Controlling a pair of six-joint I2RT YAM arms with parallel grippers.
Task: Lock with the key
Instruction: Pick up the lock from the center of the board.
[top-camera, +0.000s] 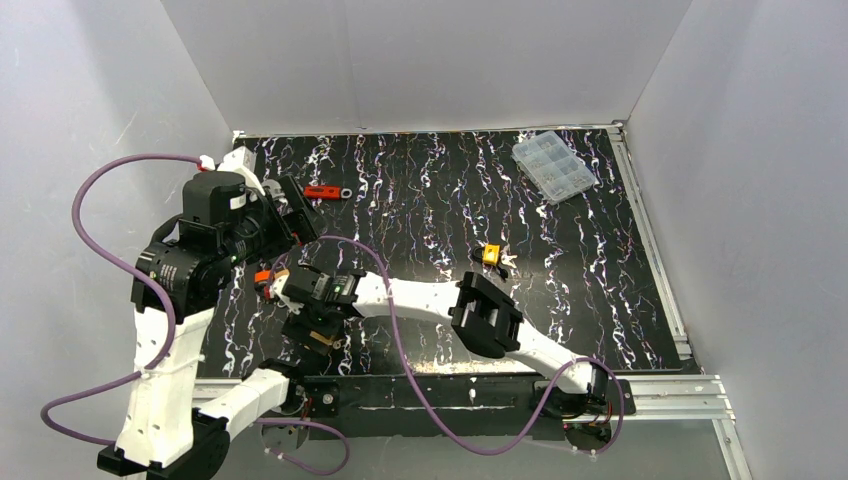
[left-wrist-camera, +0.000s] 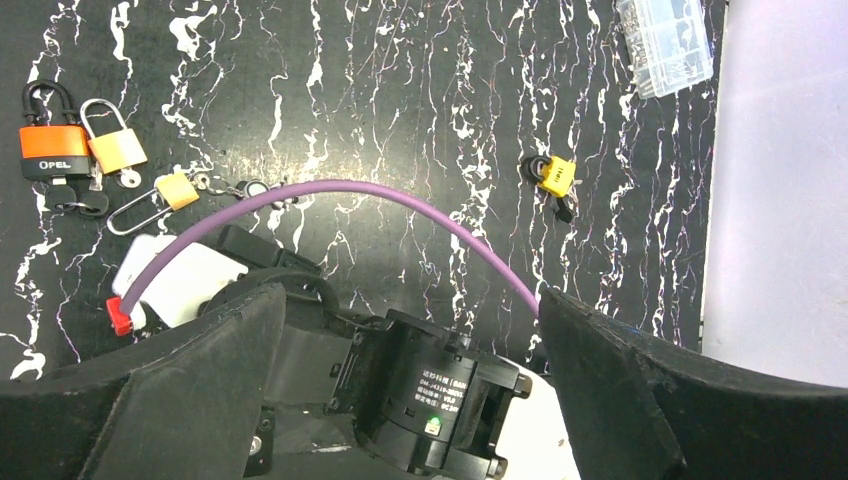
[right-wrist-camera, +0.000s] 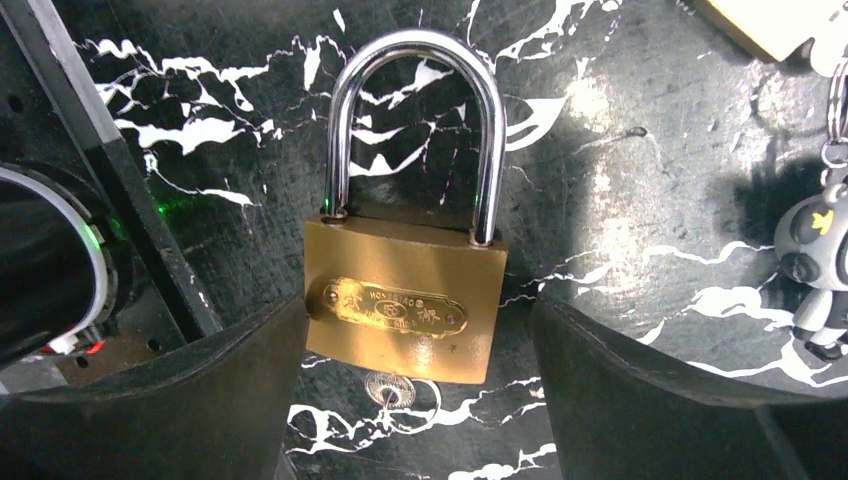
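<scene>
In the right wrist view a brass padlock (right-wrist-camera: 405, 310) with a silver shackle lies flat on the black marbled mat. Both shackle legs meet its body. A small silvery key (right-wrist-camera: 386, 388) on a thin ring sits at the body's bottom edge. I cannot tell whether it is in the keyhole. My right gripper (right-wrist-camera: 418, 330) is open, with a finger on each side of the lock body. From above, my right gripper (top-camera: 283, 290) reaches to the left. My left gripper (left-wrist-camera: 412, 300) is open and empty, high above the right arm. It also shows in the top view (top-camera: 295, 205).
The left wrist view shows an orange-black padlock (left-wrist-camera: 45, 150), a brass padlock (left-wrist-camera: 115, 148), a small long-shackled padlock (left-wrist-camera: 175, 190), a yellow padlock (left-wrist-camera: 558, 175) and a clear compartment box (left-wrist-camera: 665, 45). A red-handled tool (top-camera: 325, 192) lies at the back left. A small toy keychain (right-wrist-camera: 815, 270) lies to the right.
</scene>
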